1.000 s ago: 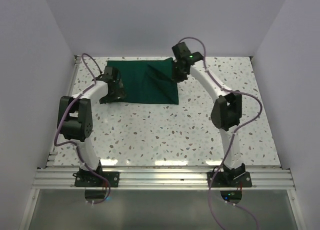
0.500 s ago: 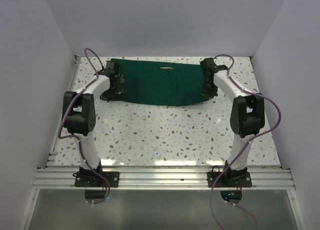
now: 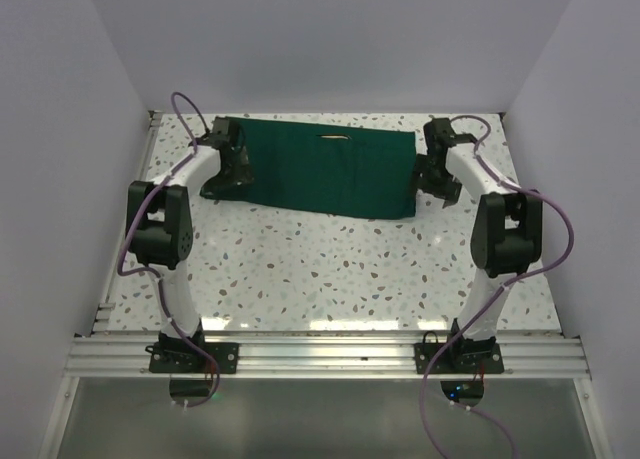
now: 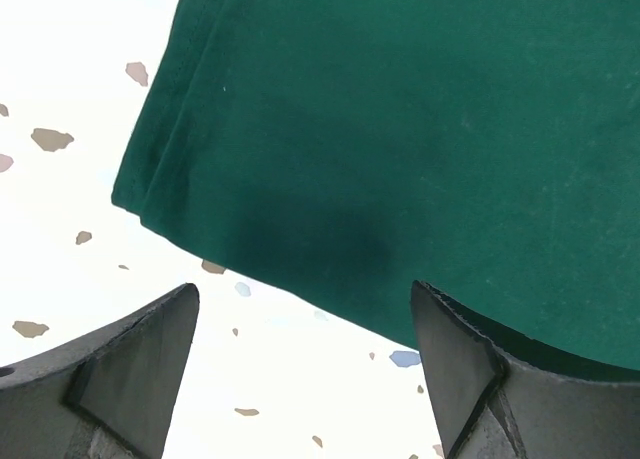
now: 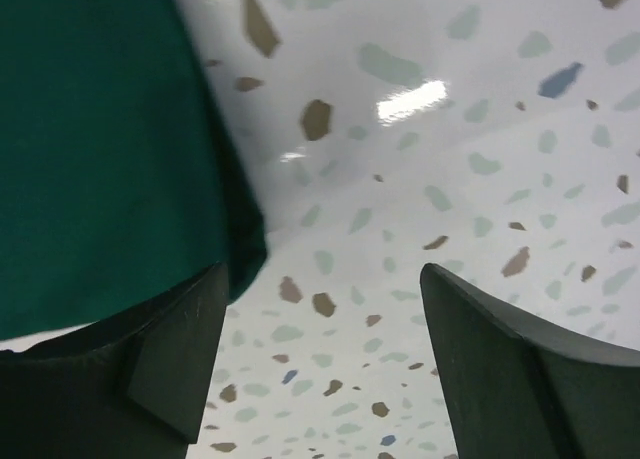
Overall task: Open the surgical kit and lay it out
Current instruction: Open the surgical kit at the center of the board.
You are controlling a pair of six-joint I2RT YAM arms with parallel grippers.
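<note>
The surgical kit's dark green cloth (image 3: 330, 174) lies spread as a wide flat rectangle at the back of the speckled table (image 3: 330, 269). One slim pale instrument (image 3: 333, 137) rests on it near the far edge. My left gripper (image 3: 230, 182) stands open at the cloth's left near corner. In the left wrist view its fingers (image 4: 150, 349) straddle bare table just below the cloth's hem (image 4: 400, 159), holding nothing. My right gripper (image 3: 434, 184) is open just off the cloth's right edge. Bare table (image 5: 340, 309) shows between its jaws, and the cloth corner (image 5: 100, 129) lies by the left finger (image 5: 180, 349).
White walls (image 3: 60, 179) close in the table on the left, back and right. An aluminium rail (image 3: 330, 354) with both arm bases runs along the near edge. Purple cables (image 3: 545, 234) loop beside each arm.
My right gripper pulled the folded flap rightward, spreading the cloth wide, then let go and opened beside its right edge. The left gripper stayed open at the left corner.
</note>
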